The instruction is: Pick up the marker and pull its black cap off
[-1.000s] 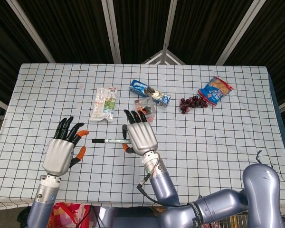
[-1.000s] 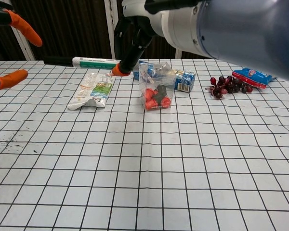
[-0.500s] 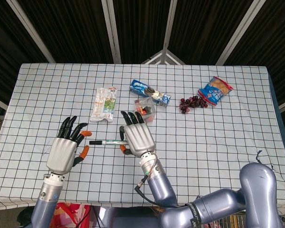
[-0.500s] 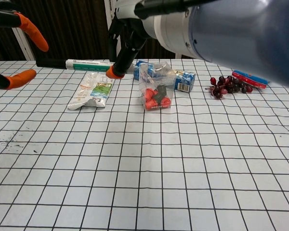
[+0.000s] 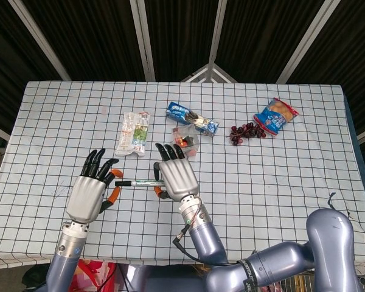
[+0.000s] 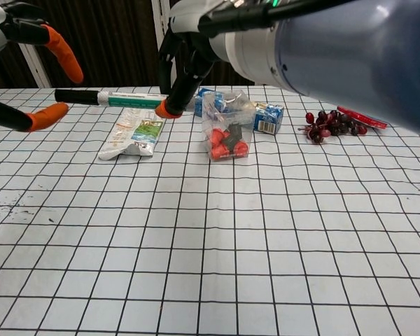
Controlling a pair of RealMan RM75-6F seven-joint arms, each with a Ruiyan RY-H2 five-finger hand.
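Observation:
My right hand (image 5: 176,176) holds the marker (image 5: 143,182) level above the table, gripping its white barrel (image 6: 129,99) near the right end. The black cap (image 6: 77,96) points left, toward my left hand (image 5: 92,191). That hand is spread, and its orange fingertips (image 6: 64,56) stand above and below the cap's end without touching it. In the chest view my right hand (image 6: 185,63) fills the upper middle. Its palm side is hidden in the head view.
On the checked tablecloth (image 5: 280,182) lie a clear packet with a green label (image 5: 134,132), a blue snack packet (image 5: 191,118), a clear box of red pieces (image 6: 226,133), dark grapes (image 5: 246,132) and a red-blue chip bag (image 5: 275,115).
My left hand has moved right, so its fingertips now flank the cap's end. My right hand and the marker have hardly shifted.

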